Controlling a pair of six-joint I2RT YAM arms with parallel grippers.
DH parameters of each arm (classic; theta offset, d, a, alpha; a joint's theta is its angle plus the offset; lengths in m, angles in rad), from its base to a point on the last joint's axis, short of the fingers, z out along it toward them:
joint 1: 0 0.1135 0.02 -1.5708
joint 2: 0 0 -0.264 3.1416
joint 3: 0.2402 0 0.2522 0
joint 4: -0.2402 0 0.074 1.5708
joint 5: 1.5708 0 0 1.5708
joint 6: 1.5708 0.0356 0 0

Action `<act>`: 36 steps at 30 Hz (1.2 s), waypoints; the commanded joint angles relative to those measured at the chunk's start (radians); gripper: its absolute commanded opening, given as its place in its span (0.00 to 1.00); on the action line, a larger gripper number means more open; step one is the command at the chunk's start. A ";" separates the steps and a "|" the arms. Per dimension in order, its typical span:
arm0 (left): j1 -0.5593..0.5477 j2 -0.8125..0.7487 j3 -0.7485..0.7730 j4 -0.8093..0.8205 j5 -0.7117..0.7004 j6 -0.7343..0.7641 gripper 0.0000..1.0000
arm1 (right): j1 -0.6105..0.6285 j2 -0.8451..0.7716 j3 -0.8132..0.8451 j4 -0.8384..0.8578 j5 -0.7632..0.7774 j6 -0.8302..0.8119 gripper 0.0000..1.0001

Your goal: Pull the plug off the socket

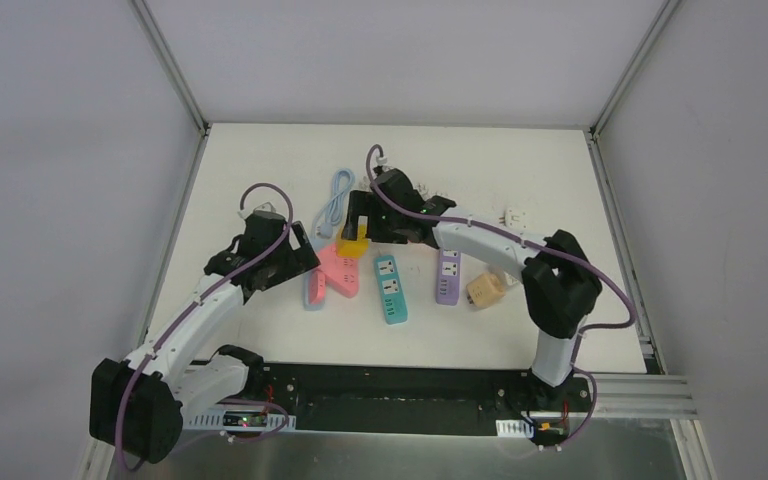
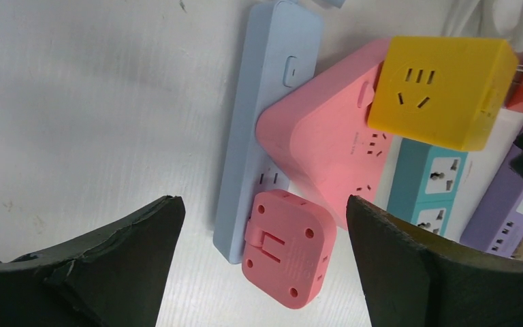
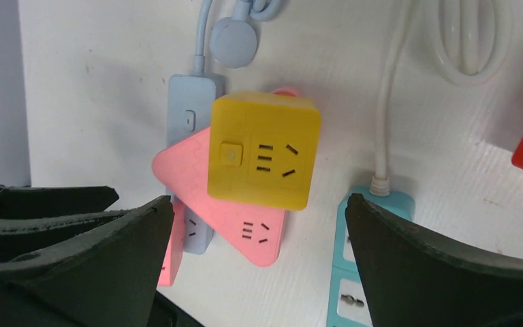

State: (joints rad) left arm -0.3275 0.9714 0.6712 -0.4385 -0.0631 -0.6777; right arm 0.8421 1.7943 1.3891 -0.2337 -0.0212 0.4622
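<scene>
White tabletop (image 1: 520,160) holds one yellow cube plug (image 3: 262,150) seated on the pink triangular socket (image 3: 245,228), framed by the wide-open, empty right gripper (image 3: 259,201). Beside that socket, one pink square plug (image 2: 288,248) sits inside the spread, empty left gripper (image 2: 264,204). Three strips flank the socket: blue strip (image 2: 265,102), teal strip (image 1: 391,288), purple strip (image 1: 447,277). The overhead and left wrist views show one beige block (image 1: 485,290).

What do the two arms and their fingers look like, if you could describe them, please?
Both the left arm and right arm have white links between chunky black joint housings, with a purple cable looping along each. The fingers are matte black, broad and wedge-shaped, tapering to blunt tips; the left ones show scuffed edges.
</scene>
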 commanded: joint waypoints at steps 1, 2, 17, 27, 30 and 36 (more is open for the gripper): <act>-0.001 0.062 0.020 0.006 -0.017 -0.017 0.94 | 0.028 0.079 0.107 -0.015 0.073 -0.008 1.00; -0.001 0.077 0.023 0.004 -0.012 -0.020 0.94 | 0.028 0.098 0.122 -0.023 0.071 -0.008 1.00; 0.009 0.161 0.011 0.085 0.094 -0.056 0.96 | 0.041 0.210 0.210 -0.110 -0.022 -0.029 0.63; 0.015 0.246 -0.003 0.120 0.171 -0.047 0.95 | 0.066 0.180 0.152 -0.122 -0.029 -0.005 0.47; 0.015 0.260 -0.011 0.110 0.152 -0.043 0.94 | 0.066 0.182 0.153 -0.118 -0.027 -0.004 0.61; 0.015 0.280 0.000 0.047 0.079 -0.042 0.92 | 0.057 0.217 0.181 -0.117 -0.031 0.004 0.82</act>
State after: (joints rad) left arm -0.3252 1.2407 0.6704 -0.3424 0.0677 -0.7250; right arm 0.8925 2.0045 1.5589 -0.3260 -0.0257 0.4591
